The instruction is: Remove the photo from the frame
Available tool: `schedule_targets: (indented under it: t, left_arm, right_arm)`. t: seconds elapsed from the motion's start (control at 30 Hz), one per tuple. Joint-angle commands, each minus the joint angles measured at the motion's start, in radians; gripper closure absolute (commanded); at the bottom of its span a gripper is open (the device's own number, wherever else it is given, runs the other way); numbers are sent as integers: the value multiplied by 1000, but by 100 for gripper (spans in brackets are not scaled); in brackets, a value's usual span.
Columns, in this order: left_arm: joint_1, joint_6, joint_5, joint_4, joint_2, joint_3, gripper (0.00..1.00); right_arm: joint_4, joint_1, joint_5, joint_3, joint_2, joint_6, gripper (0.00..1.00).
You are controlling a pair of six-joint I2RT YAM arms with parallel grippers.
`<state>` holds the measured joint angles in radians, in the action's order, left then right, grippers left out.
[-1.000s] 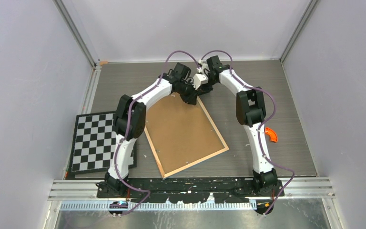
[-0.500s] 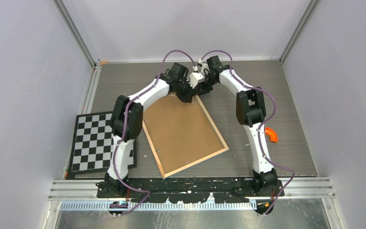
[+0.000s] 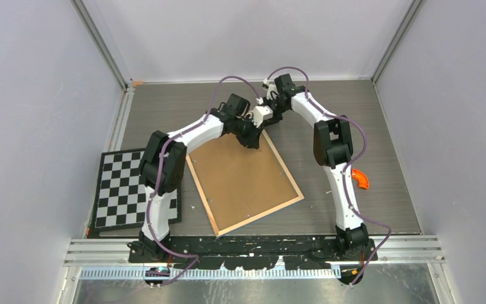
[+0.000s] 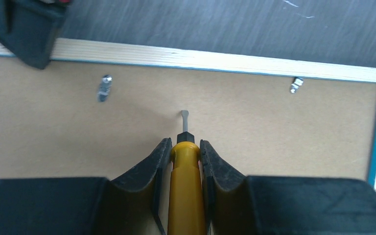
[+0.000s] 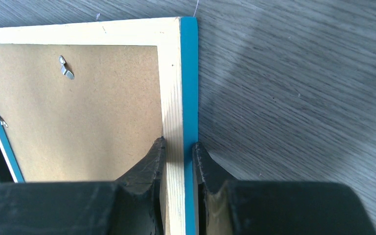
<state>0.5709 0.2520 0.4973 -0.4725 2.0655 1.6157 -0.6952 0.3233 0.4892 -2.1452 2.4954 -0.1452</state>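
One frame (image 3: 243,180) lies back-up on the grey table (image 3: 354,114), its brown board facing me and its far edge under both my wrists. The photo is hidden beneath that board, so I cannot see it. My left pincer (image 4: 185,142) is clenched on one yellow-handled screwdriver (image 4: 186,186), whose flat metal tip moves above the board a little inside the wooden rim. Two small metal tabs (image 4: 105,88) show in that wrist's view, one on each side of the tip and both near the rim. My right pincer (image 5: 178,142) is clamped across the frame's rim close to a corner, one finger on the board side and the other on the blue outer edge. One more tab sits clearly in its view. Off to my left, one checkerboard (image 3: 123,183) lies flat, partly covered by my left arm. One small orange piece (image 3: 360,178) sits beside my right arm, apart from the frame.
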Motion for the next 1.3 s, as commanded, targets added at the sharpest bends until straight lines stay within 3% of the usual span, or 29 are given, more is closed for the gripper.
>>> schedule_targets:
  t: [0.0, 0.63, 1.07, 1.27]
  left_arm:
    - [50, -36, 58, 129, -88, -66, 100]
    - [210, 11, 74, 223, -102, -186, 100]
    - [243, 68, 69, 187, -87, -182, 100]
    - [244, -94, -69, 257, -90, -192, 100]
  right_arm:
    - [-74, 13, 19, 14, 16, -40, 100]
    - [-51, 11, 15, 77, -10, -47, 100]
    - [-26, 10, 14, 123, -32, -53, 99]
    - [-24, 10, 14, 125, -32, -53, 99]
